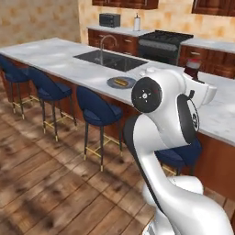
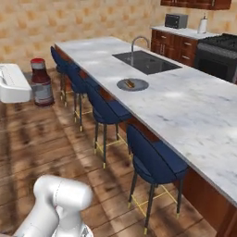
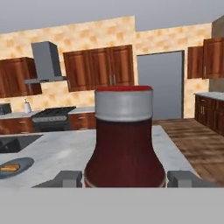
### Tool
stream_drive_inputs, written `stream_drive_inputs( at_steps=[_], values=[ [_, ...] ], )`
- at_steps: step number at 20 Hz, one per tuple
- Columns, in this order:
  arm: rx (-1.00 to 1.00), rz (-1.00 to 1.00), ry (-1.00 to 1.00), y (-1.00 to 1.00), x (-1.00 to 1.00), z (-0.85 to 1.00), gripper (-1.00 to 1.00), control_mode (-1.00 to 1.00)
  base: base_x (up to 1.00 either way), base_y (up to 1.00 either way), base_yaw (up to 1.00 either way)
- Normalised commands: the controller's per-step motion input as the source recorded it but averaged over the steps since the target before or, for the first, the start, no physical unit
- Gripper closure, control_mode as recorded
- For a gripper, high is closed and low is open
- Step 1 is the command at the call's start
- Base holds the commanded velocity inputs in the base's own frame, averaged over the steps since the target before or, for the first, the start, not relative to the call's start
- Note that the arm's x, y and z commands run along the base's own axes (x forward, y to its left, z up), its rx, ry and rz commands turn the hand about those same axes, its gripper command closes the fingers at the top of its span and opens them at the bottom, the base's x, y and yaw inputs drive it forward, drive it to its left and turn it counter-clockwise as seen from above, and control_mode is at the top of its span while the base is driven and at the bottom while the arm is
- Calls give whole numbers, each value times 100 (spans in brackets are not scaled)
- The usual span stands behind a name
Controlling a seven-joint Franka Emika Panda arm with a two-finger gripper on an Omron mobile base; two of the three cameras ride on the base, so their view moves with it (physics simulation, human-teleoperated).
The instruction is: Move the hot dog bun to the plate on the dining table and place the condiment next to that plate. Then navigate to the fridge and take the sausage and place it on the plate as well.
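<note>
Beside the marble desk, the white arm holds one dark red condiment bottle upright, its grey band and red cap uppermost. From the hand view, the bottle stands between the two grey fingers, one at each side of its middle; whether they press its sides cannot be told for certain, though the bottle hangs clear of any surface in the right base view. That view alone shows the bottle whole, beside the white hand at the left edge, above the wooden floor. From the left base view only its cap and neck peep over the arm's bulky upper joint. One grey plate lies on the desk near the sink, carrying one hot dog bun; both appear again in the right base view and at the lower left of the hand view. Four blue stools line the desk's near side.
</note>
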Motion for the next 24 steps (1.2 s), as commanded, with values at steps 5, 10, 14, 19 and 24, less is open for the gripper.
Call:
stream_drive_inputs(
  at_steps=[5,10,14,19,24],
  values=[
    [0,0,0,0,0,0,100,100,60,91,-53],
    [0,0,0,0,0,0,100,100,60,92,-53],
    [0,0,0,0,0,0,100,100,60,92,-49],
    [0,0,0,0,0,0,100,100,59,96,-48],
    [0,0,0,0,0,0,100,100,48,62,-39]
  ],
)
